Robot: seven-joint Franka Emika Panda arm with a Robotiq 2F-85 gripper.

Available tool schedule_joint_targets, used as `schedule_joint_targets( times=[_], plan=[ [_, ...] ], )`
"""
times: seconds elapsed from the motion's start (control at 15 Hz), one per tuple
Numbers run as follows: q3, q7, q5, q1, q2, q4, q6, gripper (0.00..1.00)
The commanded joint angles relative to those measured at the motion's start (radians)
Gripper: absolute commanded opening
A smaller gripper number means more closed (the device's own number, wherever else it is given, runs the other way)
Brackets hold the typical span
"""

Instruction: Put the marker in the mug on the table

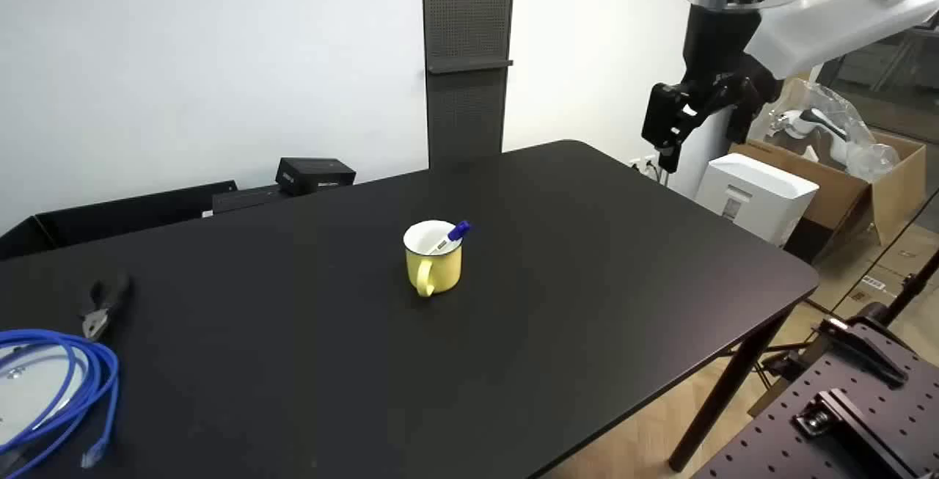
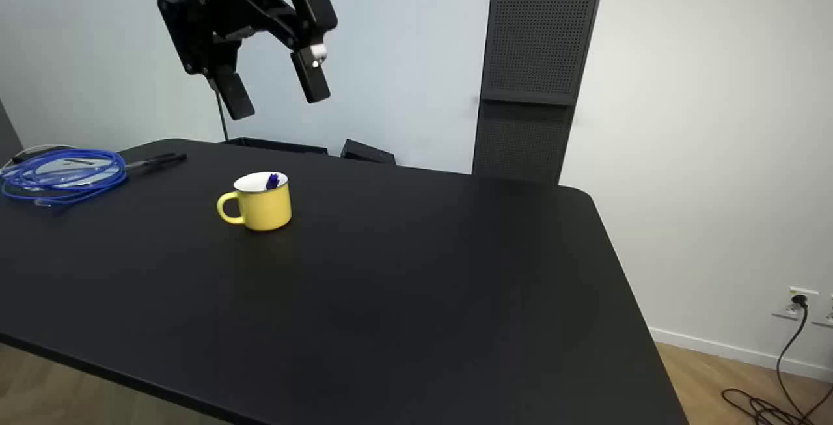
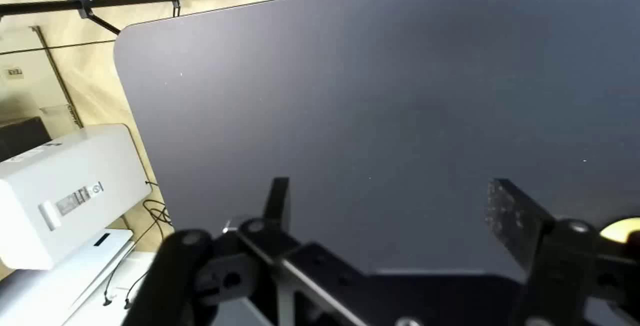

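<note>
Pretty sure the drop is done here, tbh. The blue-and-white marker (image 1: 450, 238) sits inside the yellow mug (image 2: 265, 209), leaning, blue end poking up at the rim. Can't see how far down the lower tip goes, the mug wall hides it. Mug's upright on the black surface (image 2: 416, 295), lower than the gripper (image 2: 280, 101) and well apart from it. In the wrist view all you get of it, I think, is a yellow sliver outside the gap, past the finger on the right there.

Gripper itself: fingers spread wide, nothing between them, not touching anything on the surface.

So I'd call this the wrap-up step, placing looks finished and there's no grasp left to make. Next move imo: lift or back off away from the mug, no dipping down over it, because that blue end sticks up and would be the easy thing to clip. The blue Ethernet cable (image 2: 107, 176) and the pliers (image 1: 104, 306) are even farther out from the gripper than the mug is, so they shouldn't matter.
</note>
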Motion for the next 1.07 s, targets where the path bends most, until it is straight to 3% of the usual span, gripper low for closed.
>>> schedule_joint_targets(
  times=[0.0,0.73,1.0],
  plan=[
    [-0.012,0.007,-0.008,0.013,0.001,0.002,-0.005,1.00],
    [-0.012,0.007,-0.008,0.013,0.001,0.002,-0.005,1.00],
    [-0.010,-0.044,-0.009,0.044,0.085,0.041,0.092,1.00]
  ],
)
